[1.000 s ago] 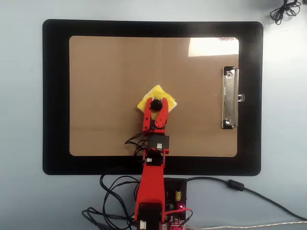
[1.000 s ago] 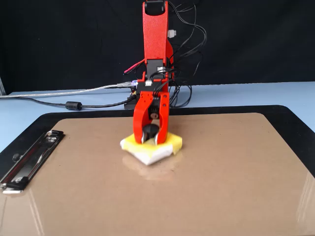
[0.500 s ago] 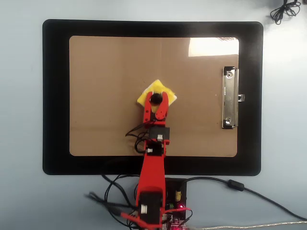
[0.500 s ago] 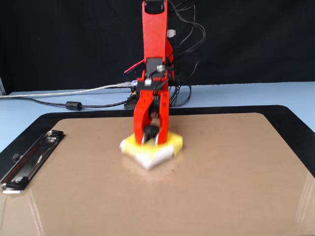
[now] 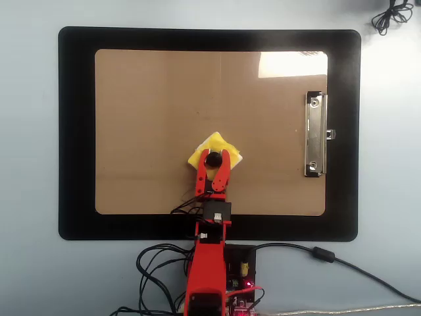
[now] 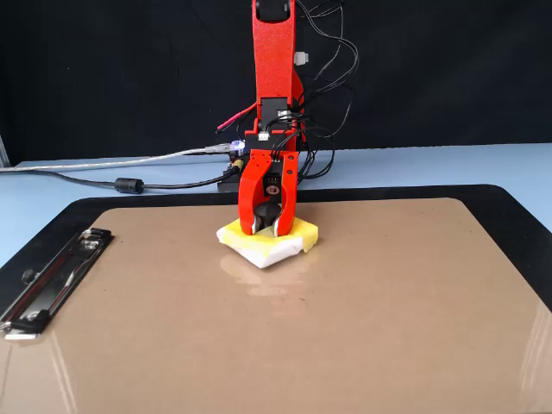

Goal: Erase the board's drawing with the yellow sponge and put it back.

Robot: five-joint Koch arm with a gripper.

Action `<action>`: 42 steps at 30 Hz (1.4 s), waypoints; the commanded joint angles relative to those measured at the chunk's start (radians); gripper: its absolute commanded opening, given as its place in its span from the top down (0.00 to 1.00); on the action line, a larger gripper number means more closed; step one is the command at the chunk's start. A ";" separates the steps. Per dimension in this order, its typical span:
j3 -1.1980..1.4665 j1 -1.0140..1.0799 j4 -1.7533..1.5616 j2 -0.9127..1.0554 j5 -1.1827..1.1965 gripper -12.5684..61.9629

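While pressed flat near the middle of the board [image 5: 151, 118], the yellow sponge [image 5: 212, 145] is held by its knob, end effector [image 5: 213, 161] clamped on it. No drawing is discernible. Risk: knob slipping free under sideways drag.

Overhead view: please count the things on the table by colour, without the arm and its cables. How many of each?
Black: 1, the mat
Brown: 1, the board with its silver clip
Yellow: 1, the sponge, held at its black knob by the gripper
Total: 3
No drawing is visible on the board.
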 commanded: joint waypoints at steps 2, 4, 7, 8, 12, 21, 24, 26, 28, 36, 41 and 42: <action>-0.080 -0.074 -0.015 0.020 0.009 0.94; -0.098 -0.098 -0.008 0.104 0.009 0.94; -0.118 -0.141 0.089 0.239 0.005 0.94; -0.135 -0.176 0.173 0.287 0.000 0.94; -0.190 -0.407 0.416 0.417 -0.032 0.94; -0.304 -0.844 0.471 0.331 -0.160 0.94; -0.318 -0.917 0.466 0.281 -0.161 0.94; -0.318 -0.931 0.462 0.259 -0.161 0.94; -0.318 -0.951 0.460 0.233 -0.161 0.94; -0.347 -0.994 0.328 0.057 -0.161 0.94; -0.351 -0.997 0.281 0.021 -0.164 0.72; -0.351 -0.999 0.279 0.023 -0.164 0.59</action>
